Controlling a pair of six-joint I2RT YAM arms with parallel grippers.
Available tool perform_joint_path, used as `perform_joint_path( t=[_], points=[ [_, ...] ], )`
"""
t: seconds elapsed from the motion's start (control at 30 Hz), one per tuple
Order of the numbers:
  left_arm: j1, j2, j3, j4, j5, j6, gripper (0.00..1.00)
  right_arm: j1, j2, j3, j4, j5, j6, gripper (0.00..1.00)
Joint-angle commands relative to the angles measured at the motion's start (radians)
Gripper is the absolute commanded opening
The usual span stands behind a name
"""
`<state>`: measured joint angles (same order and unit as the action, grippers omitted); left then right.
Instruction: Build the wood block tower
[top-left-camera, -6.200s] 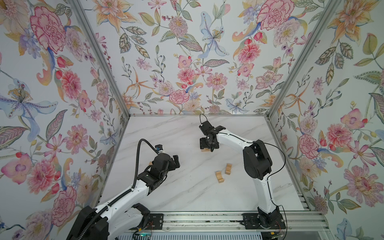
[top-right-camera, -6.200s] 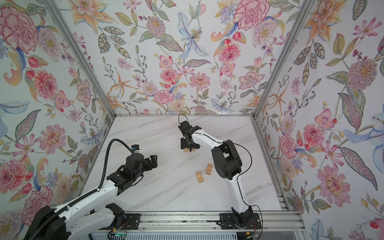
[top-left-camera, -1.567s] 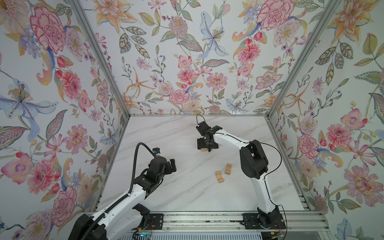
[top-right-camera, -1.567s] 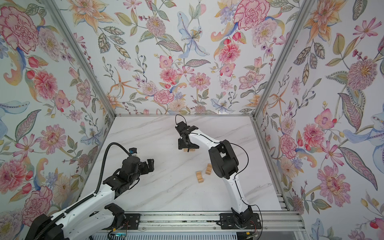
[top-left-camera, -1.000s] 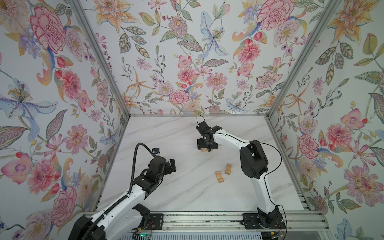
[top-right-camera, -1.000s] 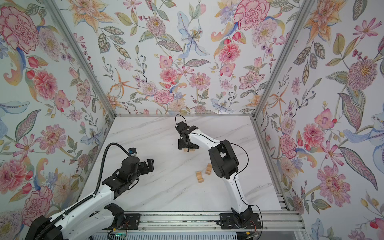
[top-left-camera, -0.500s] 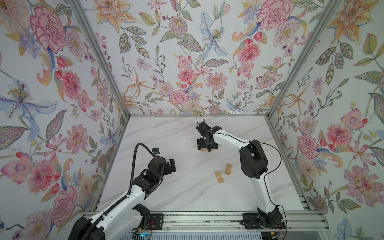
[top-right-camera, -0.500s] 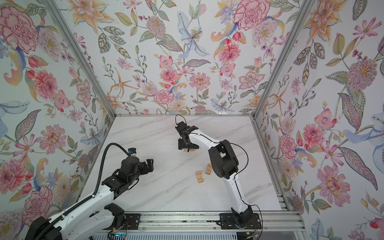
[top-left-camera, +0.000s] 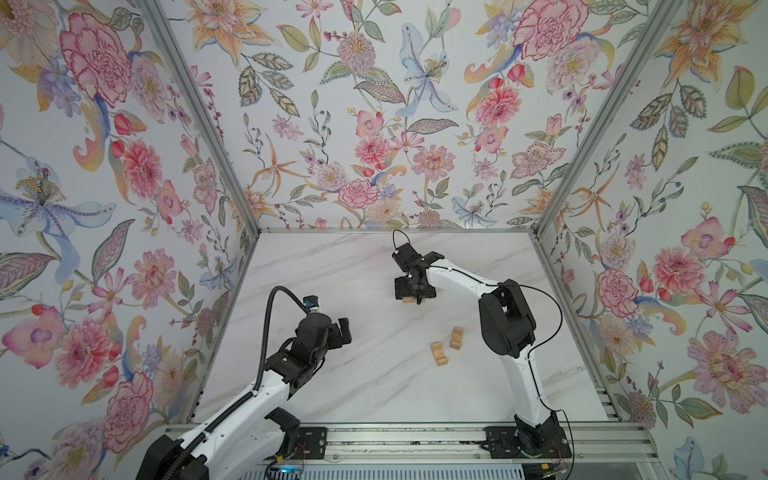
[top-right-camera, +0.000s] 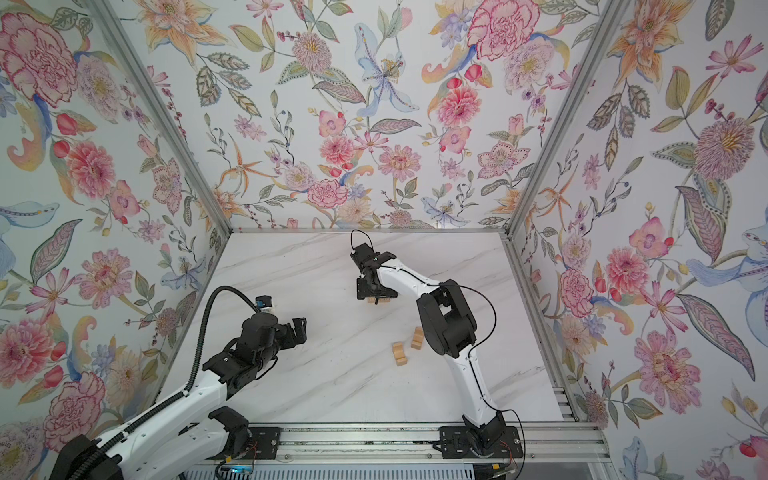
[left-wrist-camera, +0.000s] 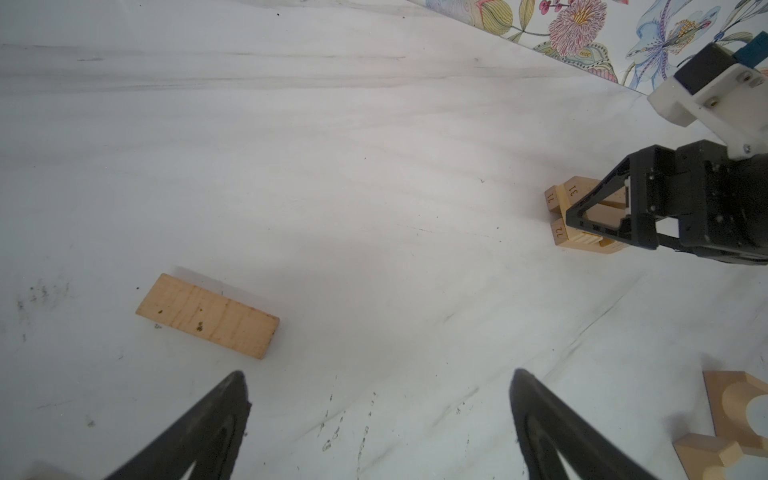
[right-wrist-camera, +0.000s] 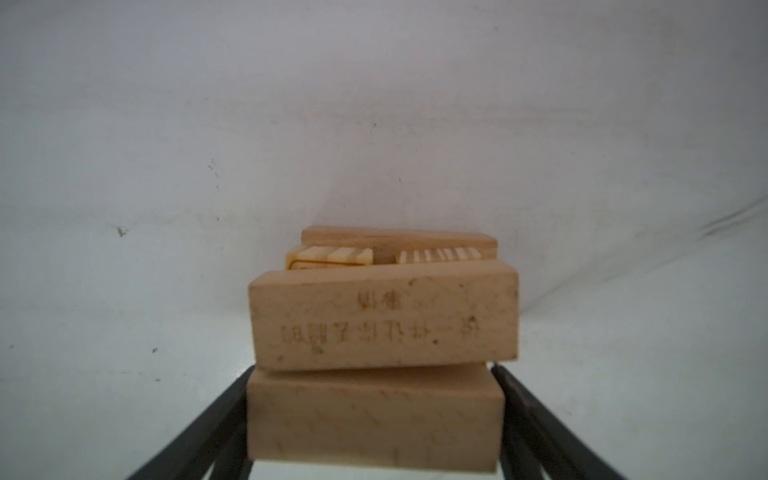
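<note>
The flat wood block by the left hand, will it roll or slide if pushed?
Lying on its broad face, the flat wood block likely slides, not rolls. It looks stiff. The smooth table may let it skid.

My top cams: high at 6 o'clock, facing 12. R wrist cam hugs tower (right-wrist-camera: 382, 324); L wrist sees it farther.

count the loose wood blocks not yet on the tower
3. An arch block and a second arch block lie close together beside the right arm; a plain bar lies ahead of the left gripper. More may be hidden.
</note>
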<state>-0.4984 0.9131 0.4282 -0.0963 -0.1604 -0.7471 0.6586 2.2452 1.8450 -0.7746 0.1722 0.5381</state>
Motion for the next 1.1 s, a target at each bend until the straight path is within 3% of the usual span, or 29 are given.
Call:
perform_joint_path(
  t=[0.0, 0.63, 1.07],
  points=[
    [0.011, -0.013, 0.032, -0.023, -0.008, 0.011, 0.99, -0.004, 0.031, 0.022, -0.030, 0.002, 0.001, 0.84],
    [0.011, -0.017, 0.038, -0.025, -0.008, 0.013, 0.99, -0.005, 0.032, 0.027, -0.030, -0.002, -0.002, 0.84],
    [0.012, -0.025, 0.048, -0.039, -0.010, 0.015, 0.99, -0.005, -0.034, 0.024, -0.031, -0.008, -0.026, 0.93]
  ],
)
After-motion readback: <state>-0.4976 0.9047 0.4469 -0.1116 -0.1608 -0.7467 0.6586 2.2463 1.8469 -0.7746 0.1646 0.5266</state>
